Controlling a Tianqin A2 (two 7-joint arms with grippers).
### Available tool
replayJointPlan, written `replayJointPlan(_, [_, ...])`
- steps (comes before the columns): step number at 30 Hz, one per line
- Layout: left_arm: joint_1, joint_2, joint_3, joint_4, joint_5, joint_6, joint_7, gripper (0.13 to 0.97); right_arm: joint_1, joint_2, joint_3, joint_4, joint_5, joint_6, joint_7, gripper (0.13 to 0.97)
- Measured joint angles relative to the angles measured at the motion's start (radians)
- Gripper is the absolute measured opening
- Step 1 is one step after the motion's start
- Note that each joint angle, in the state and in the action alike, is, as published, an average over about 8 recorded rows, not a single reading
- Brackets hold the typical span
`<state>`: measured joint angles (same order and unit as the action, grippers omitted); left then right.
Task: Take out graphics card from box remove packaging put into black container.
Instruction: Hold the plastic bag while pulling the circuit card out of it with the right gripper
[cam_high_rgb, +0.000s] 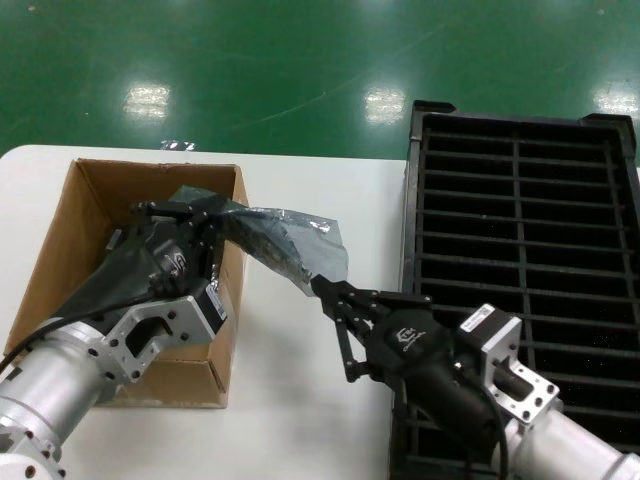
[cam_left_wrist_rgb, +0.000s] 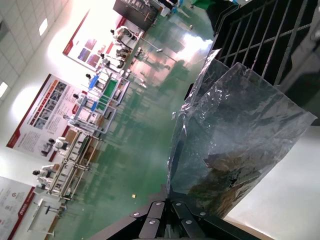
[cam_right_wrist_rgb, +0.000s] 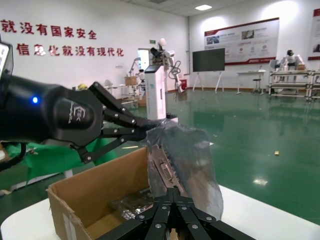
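The translucent grey-blue antistatic bag (cam_high_rgb: 285, 240) hangs in the air between my two grippers, over the box's right wall. The dark graphics card (cam_right_wrist_rgb: 167, 172) shows inside it, with its metal bracket end visible. My left gripper (cam_high_rgb: 215, 215) is shut on the bag's left end above the brown cardboard box (cam_high_rgb: 70, 240). My right gripper (cam_high_rgb: 322, 287) is shut on the bag's lower right end, over the white table. The bag also fills the right-centre part of the left wrist view (cam_left_wrist_rgb: 235, 135). The black slotted container (cam_high_rgb: 520, 250) stands at the right.
More bagged items (cam_right_wrist_rgb: 127, 205) lie in the bottom of the box. The white table (cam_high_rgb: 300, 400) runs between the box and the container. Green floor lies beyond the table's far edge.
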<state>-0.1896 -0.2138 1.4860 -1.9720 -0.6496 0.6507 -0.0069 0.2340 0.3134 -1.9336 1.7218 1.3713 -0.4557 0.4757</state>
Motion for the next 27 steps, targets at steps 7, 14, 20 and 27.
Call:
replayJointPlan(7, [0.000,0.000,0.000,0.000,0.000,0.000,0.000,0.139,0.057,-0.026,-0.020,-0.084,0.047,-0.013,-0.062,0.138])
replayJointPlan(14, [0.000,0.000,0.000,0.000,0.000,0.000,0.000,0.139,0.116,-0.053,-0.028,-0.174,0.111,-0.021,-0.141,0.133])
replayJointPlan(20, [0.000,0.000,0.000,0.000,0.000,0.000,0.000,0.139,0.160,-0.074,-0.035,-0.250,0.154,-0.027,-0.196,0.133])
replayJointPlan(27, [0.000,0.000,0.000,0.000,0.000,0.000,0.000,0.139,0.183,-0.095,-0.048,-0.317,0.180,-0.026,-0.243,0.132])
